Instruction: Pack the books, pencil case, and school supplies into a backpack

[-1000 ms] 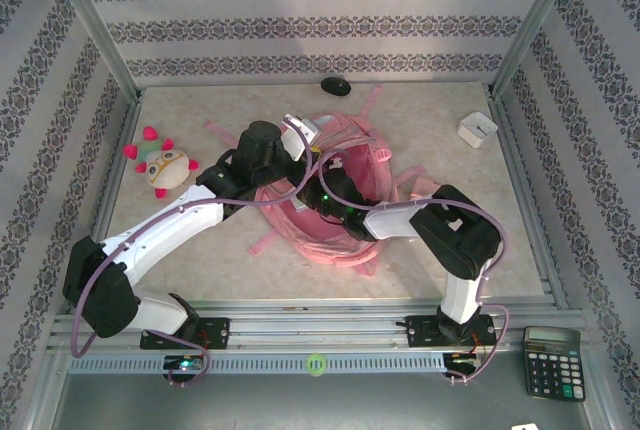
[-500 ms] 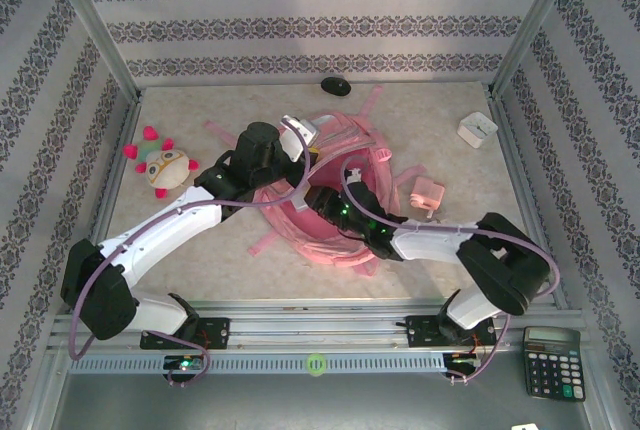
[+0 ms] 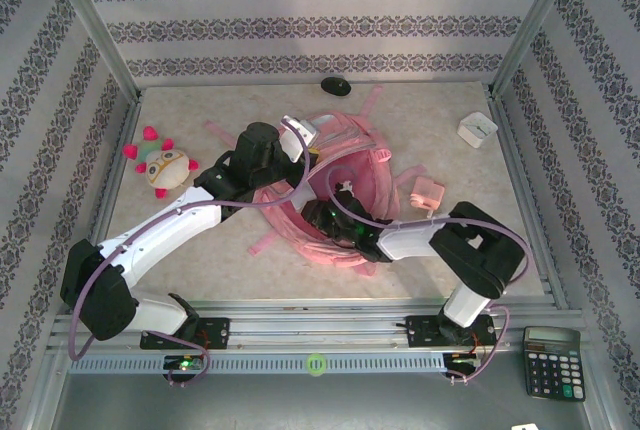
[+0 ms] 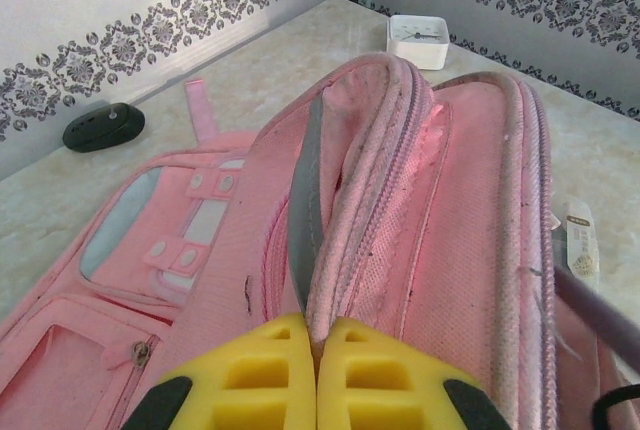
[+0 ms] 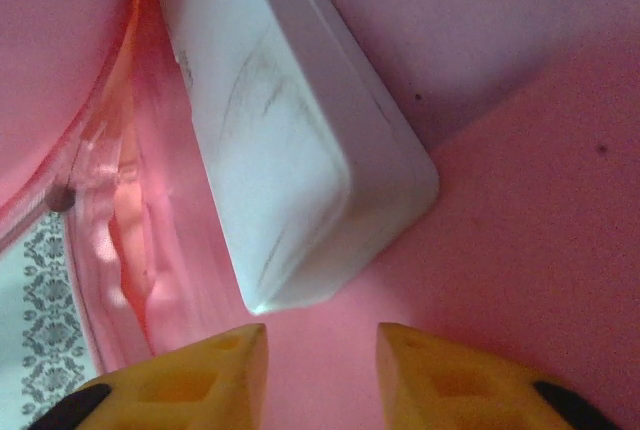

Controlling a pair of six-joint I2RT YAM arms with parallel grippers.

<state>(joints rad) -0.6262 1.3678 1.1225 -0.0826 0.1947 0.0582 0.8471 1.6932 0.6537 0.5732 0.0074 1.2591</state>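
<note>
Tightly pinched on backpack rim, left gripper; right gripper parted, empty, near pencil case.

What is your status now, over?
Left hand shut on backpack rim, holding it up. Right hand open inside, pencil case just ahead. Pink block on table, not yet packed.
</note>
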